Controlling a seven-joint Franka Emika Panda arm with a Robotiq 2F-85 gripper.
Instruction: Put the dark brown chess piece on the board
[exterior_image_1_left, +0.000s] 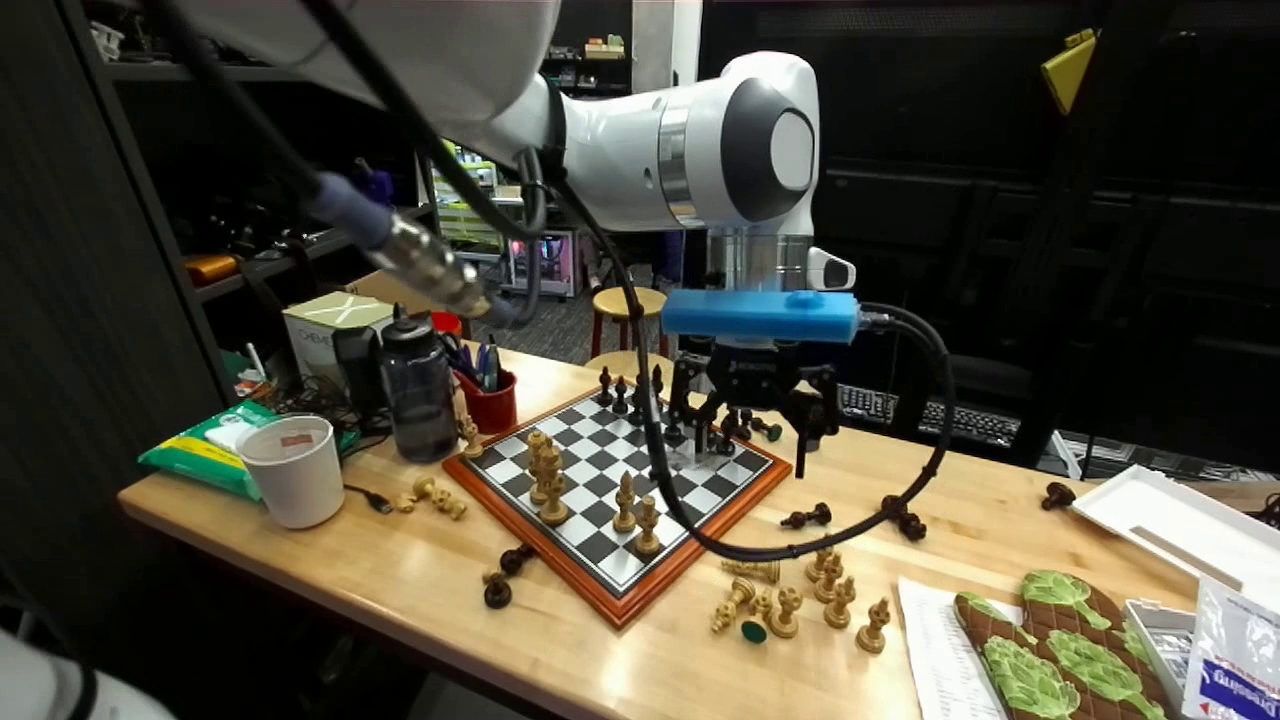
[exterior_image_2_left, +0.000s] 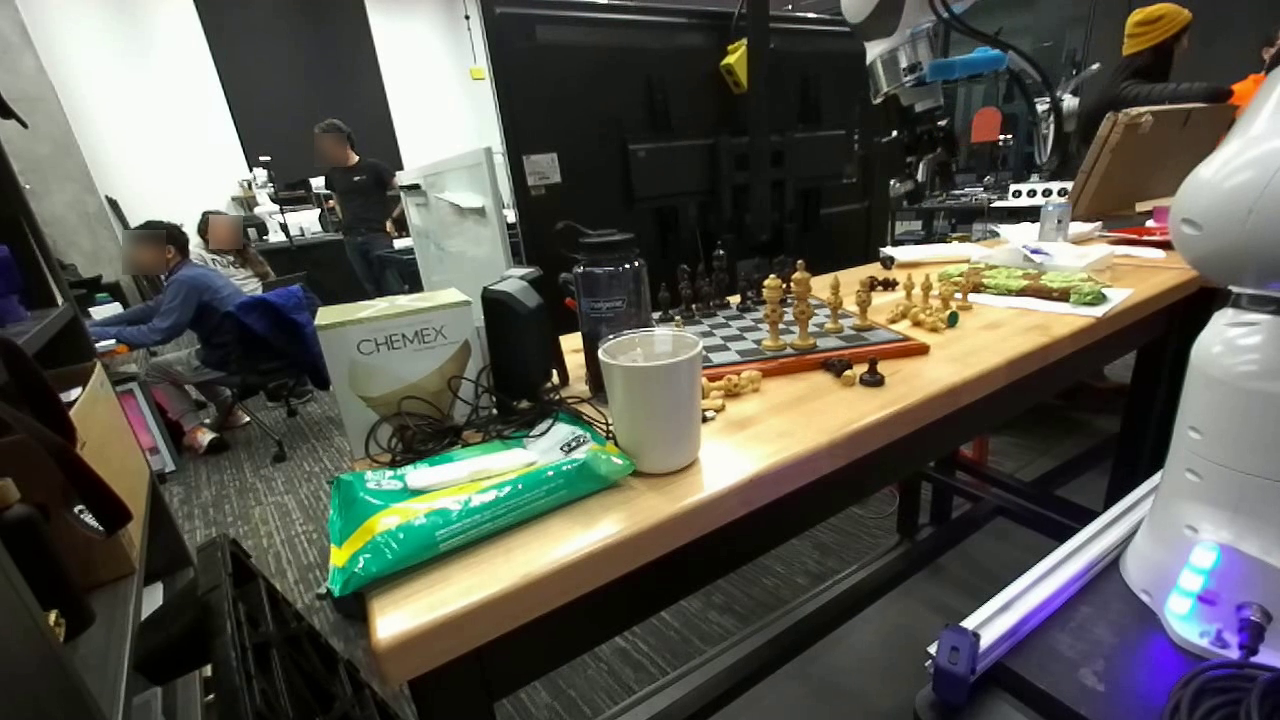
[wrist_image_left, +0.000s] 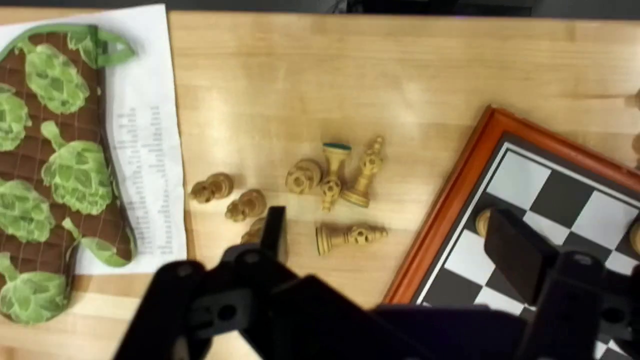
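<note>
The chessboard (exterior_image_1_left: 550, 548) lies on the table, with its wooden frame also visible in the exterior view (exterior_image_2_left: 800, 362) and the wrist view (wrist_image_left: 445, 207). Dark pieces stand on its far side, such as one dark piece (exterior_image_1_left: 620, 397). Off the board, dark brown pieces lie to its right (exterior_image_1_left: 807, 516), farther right (exterior_image_1_left: 905, 520), by the white tray (exterior_image_1_left: 1058, 495) and at its near left edge (exterior_image_1_left: 497, 590). I cannot tell which is meant. My gripper (exterior_image_1_left: 750, 460) is open and empty above the board's right side; it also shows in the wrist view (wrist_image_left: 385, 220).
Light pieces (exterior_image_1_left: 785, 610) stand and lie right of the board; others (exterior_image_1_left: 548, 475) stand on it. A white mug (exterior_image_1_left: 292, 470), dark bottle (exterior_image_1_left: 418, 390) and red pen cup (exterior_image_1_left: 490, 400) are left. Oven mitt (exterior_image_1_left: 1075, 640), paper (exterior_image_1_left: 940, 640) and white tray (exterior_image_1_left: 1160, 520) are right.
</note>
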